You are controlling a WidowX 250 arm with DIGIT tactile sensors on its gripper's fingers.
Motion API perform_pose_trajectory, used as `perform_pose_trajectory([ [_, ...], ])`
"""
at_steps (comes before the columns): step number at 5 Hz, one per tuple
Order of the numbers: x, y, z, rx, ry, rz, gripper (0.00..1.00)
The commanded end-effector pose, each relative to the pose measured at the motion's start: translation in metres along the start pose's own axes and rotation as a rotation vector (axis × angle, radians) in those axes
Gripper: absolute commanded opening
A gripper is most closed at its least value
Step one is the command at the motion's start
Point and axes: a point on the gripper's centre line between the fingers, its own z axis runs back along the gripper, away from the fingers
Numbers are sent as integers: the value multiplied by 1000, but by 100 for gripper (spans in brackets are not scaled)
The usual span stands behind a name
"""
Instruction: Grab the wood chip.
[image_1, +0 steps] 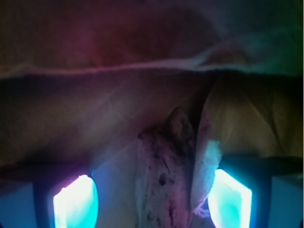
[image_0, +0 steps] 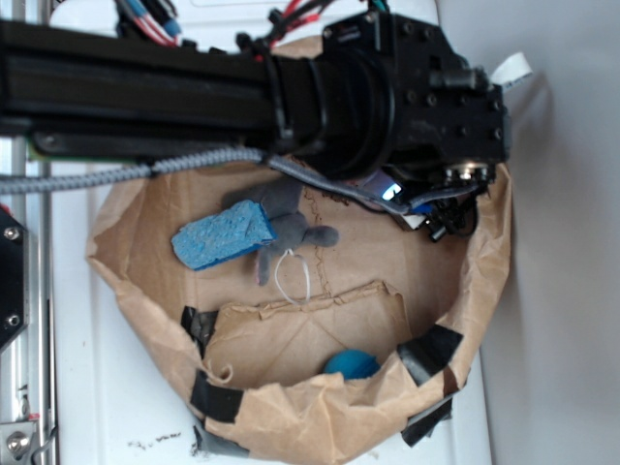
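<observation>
Your robot arm (image_0: 194, 87), a thick black beam, stretches across the top of the exterior view from the left, ending in a boxy wrist over the upper right of a crumpled brown paper bag (image_0: 320, 417). The bag is rolled down into a shallow basin on the white bench (image_0: 116, 426), with strips of black tape (image_0: 431, 351) along its rim.

Inside the bag, a blue sponge (image_0: 223, 234) lies left of centre, touching a grey toy mouse (image_0: 291, 228) with a loop of white string (image_0: 293, 276). A blue ball (image_0: 351, 364) sits near the front wall.

In the wrist view, your tool (image_1: 152, 202) is open: its two glowing fingers (image_1: 76, 202) stand apart at the bottom corners. Between them lies the wood chip (image_1: 164, 175), a rough, pitted piece running away from the camera, closer to the right finger. Whether it touches either finger is unclear. The paper wall rises just behind it.
</observation>
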Motion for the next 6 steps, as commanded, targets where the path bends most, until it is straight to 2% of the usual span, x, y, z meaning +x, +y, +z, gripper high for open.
perform_pose_trajectory([
  [1, -39, -3, -5, 3, -46, -8, 0],
  [3, -39, 13, 12, -44, -71, -23, 0],
  [4, -23, 22, 32, -74, -80, -75, 0],
  [5, -25, 44, 79, -182, -77, -238, 0],
  [6, -33, 62, 122, -232, -116, -482, 0],
])
